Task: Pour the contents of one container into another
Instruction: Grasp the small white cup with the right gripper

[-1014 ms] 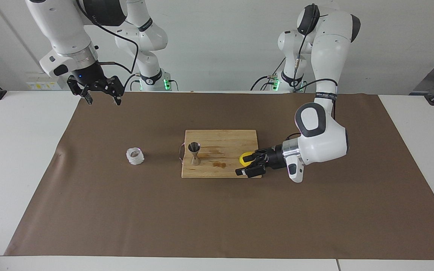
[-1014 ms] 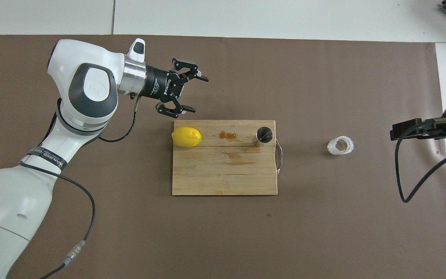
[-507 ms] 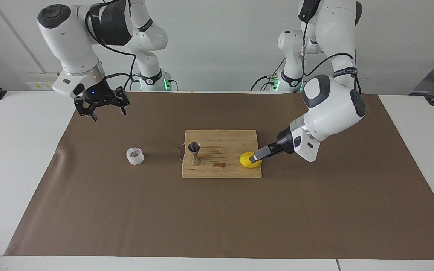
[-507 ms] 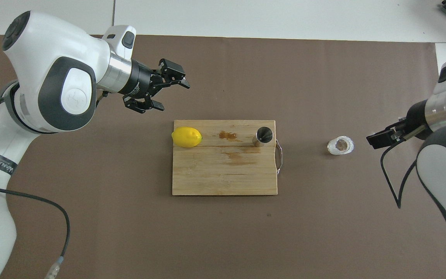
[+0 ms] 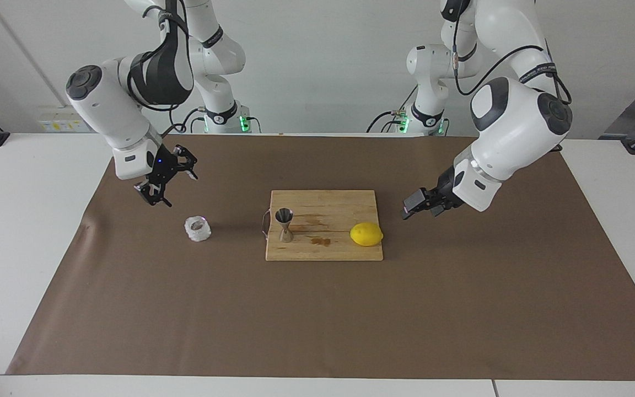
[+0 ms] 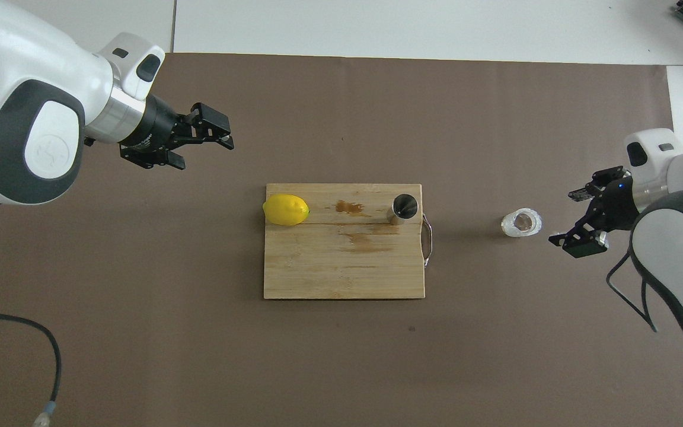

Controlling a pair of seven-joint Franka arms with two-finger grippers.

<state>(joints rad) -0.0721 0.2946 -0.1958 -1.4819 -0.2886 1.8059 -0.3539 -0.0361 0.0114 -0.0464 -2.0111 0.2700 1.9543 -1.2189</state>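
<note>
The whitish crinkled cup (image 5: 197,228) stands upright on the brown mat toward the right arm's end; it also shows in the overhead view (image 6: 521,222). The steel jigger (image 5: 284,224) stands upright on the wooden board, at the edge facing the cup (image 6: 404,209). My right gripper (image 5: 170,187) is open and empty, well above the mat just beside the cup, apart from it (image 6: 570,217). My left gripper (image 5: 412,209) is open and empty over the mat beside the board's lemon end (image 6: 206,151).
A yellow lemon (image 5: 366,234) lies on the wooden board (image 5: 323,251) at the end toward the left arm. The board has brown stains and a metal handle (image 6: 428,238) on the cup's side. A brown mat (image 5: 317,320) covers the table.
My left gripper has pulled back from the lemon, off the board toward the left arm's end. My right gripper has come down from high over the mat's edge to well above the mat beside the cup.
</note>
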